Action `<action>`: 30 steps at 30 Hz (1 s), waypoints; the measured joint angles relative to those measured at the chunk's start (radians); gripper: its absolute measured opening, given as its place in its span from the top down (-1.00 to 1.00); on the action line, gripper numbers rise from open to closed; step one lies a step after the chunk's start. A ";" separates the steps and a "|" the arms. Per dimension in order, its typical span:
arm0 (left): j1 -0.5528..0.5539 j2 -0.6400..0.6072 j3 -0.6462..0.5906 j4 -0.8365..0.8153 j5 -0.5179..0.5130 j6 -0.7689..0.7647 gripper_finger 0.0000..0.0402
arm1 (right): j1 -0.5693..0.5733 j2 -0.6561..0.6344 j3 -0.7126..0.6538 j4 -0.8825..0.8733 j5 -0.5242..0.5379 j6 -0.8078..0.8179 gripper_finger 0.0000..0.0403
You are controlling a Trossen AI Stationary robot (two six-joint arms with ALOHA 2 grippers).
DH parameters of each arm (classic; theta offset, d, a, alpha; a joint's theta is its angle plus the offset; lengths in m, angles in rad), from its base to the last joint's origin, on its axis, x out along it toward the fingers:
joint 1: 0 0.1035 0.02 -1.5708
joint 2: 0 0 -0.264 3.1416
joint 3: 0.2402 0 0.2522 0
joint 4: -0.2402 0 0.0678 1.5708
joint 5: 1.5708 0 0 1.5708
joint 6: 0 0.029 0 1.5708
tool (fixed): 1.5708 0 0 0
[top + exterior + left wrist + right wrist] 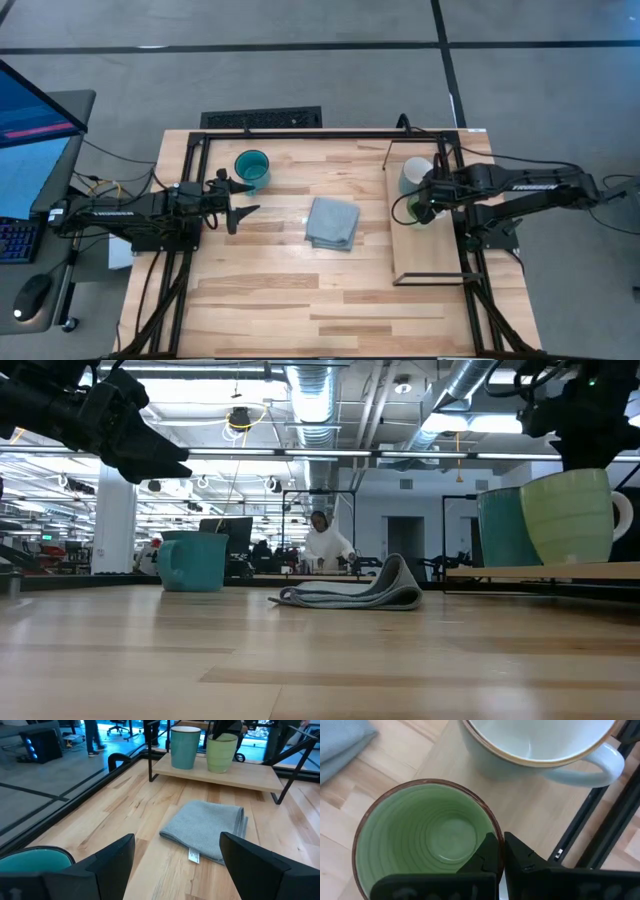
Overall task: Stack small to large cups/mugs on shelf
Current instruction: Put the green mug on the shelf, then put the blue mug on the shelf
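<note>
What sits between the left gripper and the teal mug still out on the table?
Nothing visible. The teal mug stands just beyond the left gripper, jaws open, with nothing between them. The grey cloth lies off toward the shelf, not on that line.

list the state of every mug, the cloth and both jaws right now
teal mug: upright on the table, off the shelf, empty
light green mug: upright on the shelf, right gripper jaws shut on its rim
white mug: upright on the shelf, beside the green one, empty
grey-blue cloth: folded, flat mid-table
left gripper: jaws open, holding nothing, near the teal mug
</note>
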 joint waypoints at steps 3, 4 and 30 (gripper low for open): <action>0.000 0.000 0.000 0.000 0.000 -0.002 -0.40 | 0.000 -0.032 -0.005 0.006 -0.004 0.004 0.91; 0.000 0.000 0.000 0.000 0.000 -0.002 -0.40 | 0.000 -0.041 -0.005 0.009 -0.004 0.005 0.91; 0.000 0.000 0.000 0.002 0.000 -0.002 -0.40 | 0.000 -0.046 -0.007 0.009 0.020 0.006 0.26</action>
